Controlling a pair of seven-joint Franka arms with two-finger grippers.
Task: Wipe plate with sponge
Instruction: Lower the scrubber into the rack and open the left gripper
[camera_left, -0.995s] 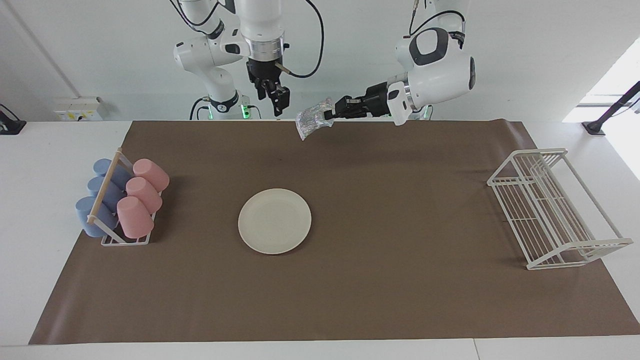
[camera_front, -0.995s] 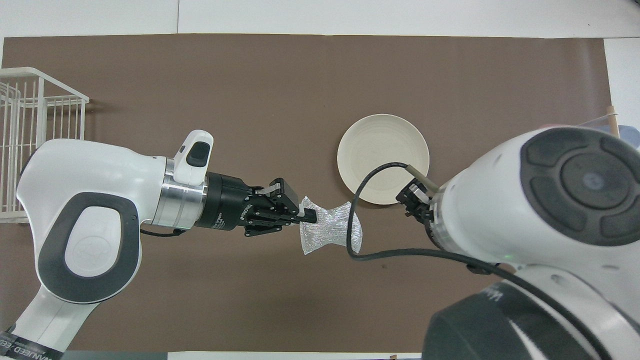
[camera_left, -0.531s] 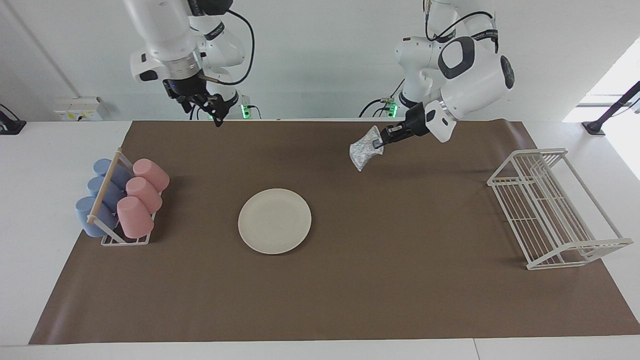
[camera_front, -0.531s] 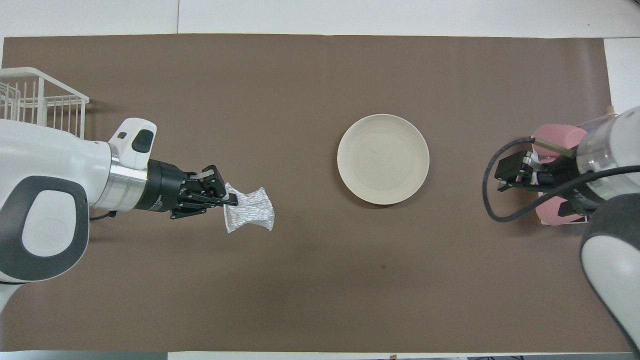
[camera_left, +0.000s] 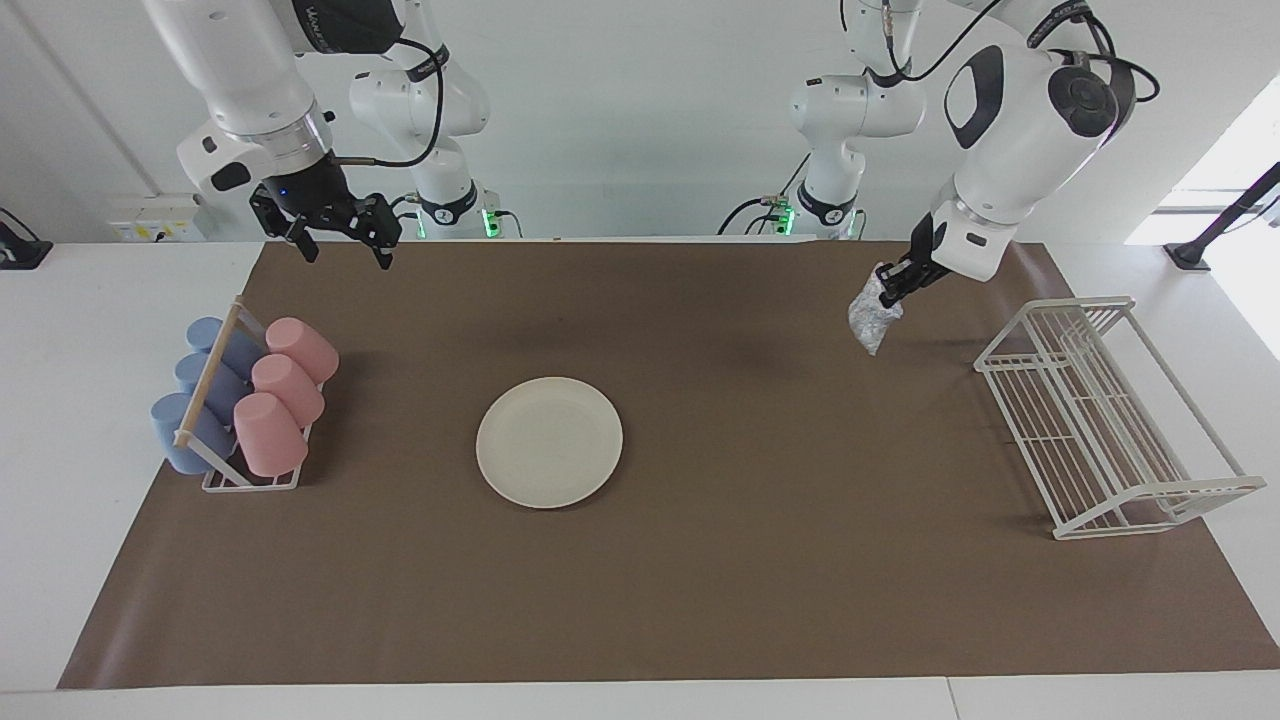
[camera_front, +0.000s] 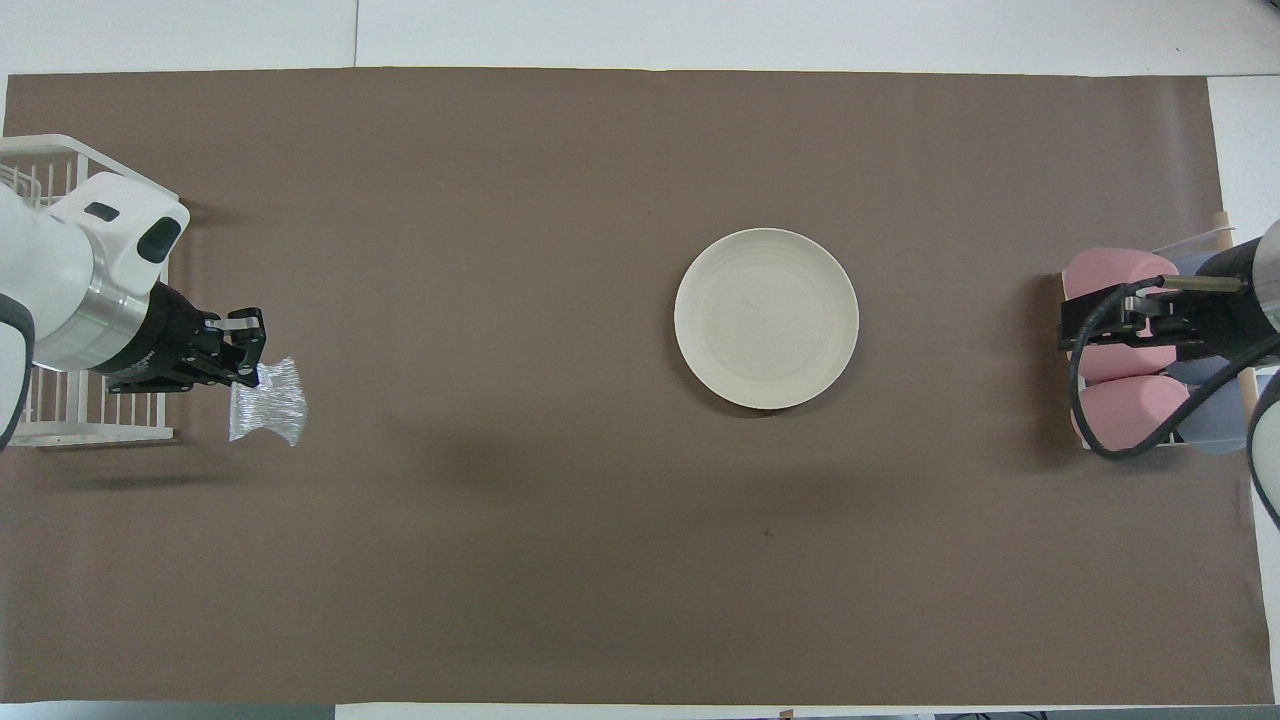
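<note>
The cream-white plate (camera_left: 549, 441) (camera_front: 766, 318) lies flat and bare near the middle of the brown mat. The silvery, wrinkly sponge (camera_left: 873, 318) (camera_front: 267, 400) hangs by its top edge from my left gripper (camera_left: 888, 292) (camera_front: 250, 372), which is shut on it. It is in the air over the mat beside the white wire rack, well away from the plate. My right gripper (camera_left: 343, 248) (camera_front: 1090, 330) is open and holds nothing. It hangs above the cup rack at the right arm's end of the table.
A rack of pink and blue cups (camera_left: 245, 400) (camera_front: 1125, 345) lying on their sides stands at the right arm's end. A white wire dish rack (camera_left: 1100, 420) (camera_front: 90, 430) stands at the left arm's end. The brown mat (camera_left: 760, 560) covers most of the table.
My left gripper carried the sponge from over the mat's middle to beside the wire rack and lower. My right arm swung away to the cup rack's end.
</note>
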